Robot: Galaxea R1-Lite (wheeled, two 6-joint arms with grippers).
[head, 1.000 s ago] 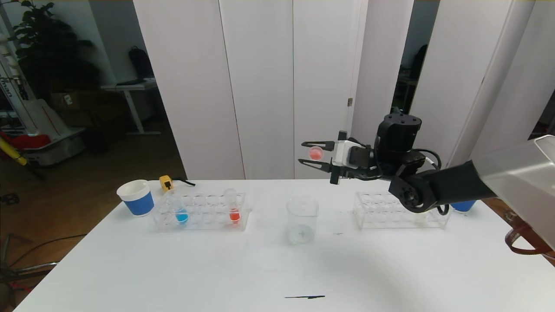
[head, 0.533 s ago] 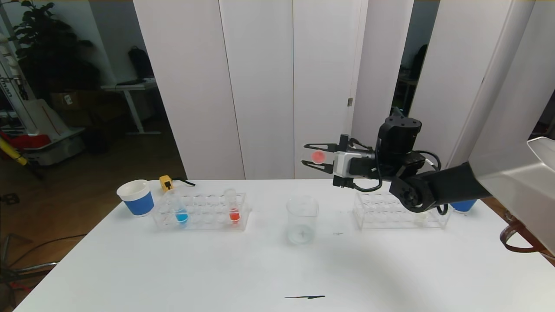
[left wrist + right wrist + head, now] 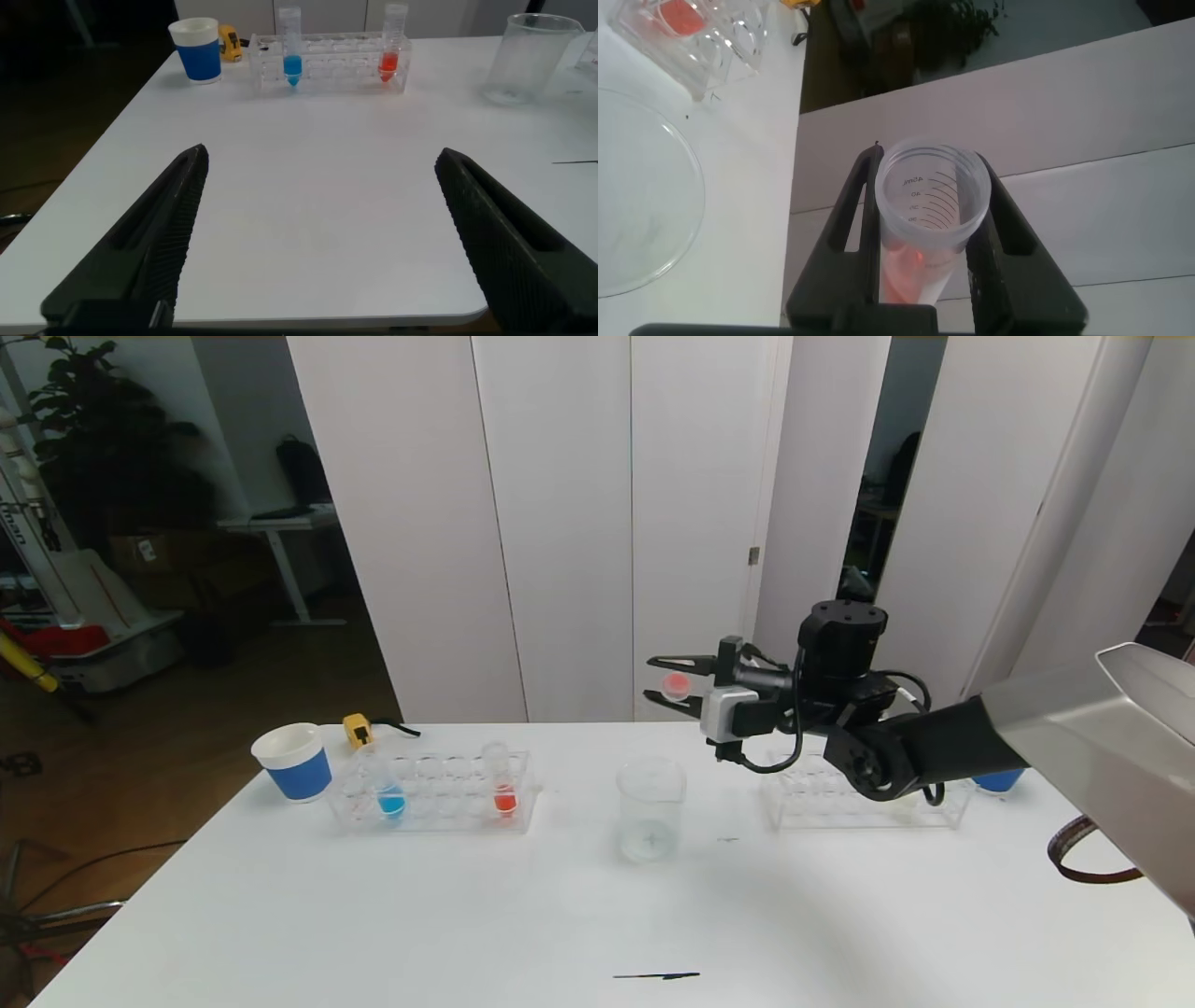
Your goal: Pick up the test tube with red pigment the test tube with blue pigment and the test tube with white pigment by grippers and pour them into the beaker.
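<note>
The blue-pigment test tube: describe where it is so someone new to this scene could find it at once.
On the white table, find the clear rack on the robot's left, beside the blue-banded paper cup. The test tube with blue pigment stands upright near the rack's cup end. Its sky-blue liquid sets it apart from the red-filled tube standing toward the rack's other end.

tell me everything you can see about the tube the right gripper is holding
The tube is small, round and clear, plastic by its look, with printed graduation marks inside its open mouth and pale pinkish-red liquid at its bottom end. The right gripper is shut on it, a black finger pressing each side. It is held in the air, lying roughly level rather than upright, above the beaker and slightly to its right. Nothing else touches it.
</note>
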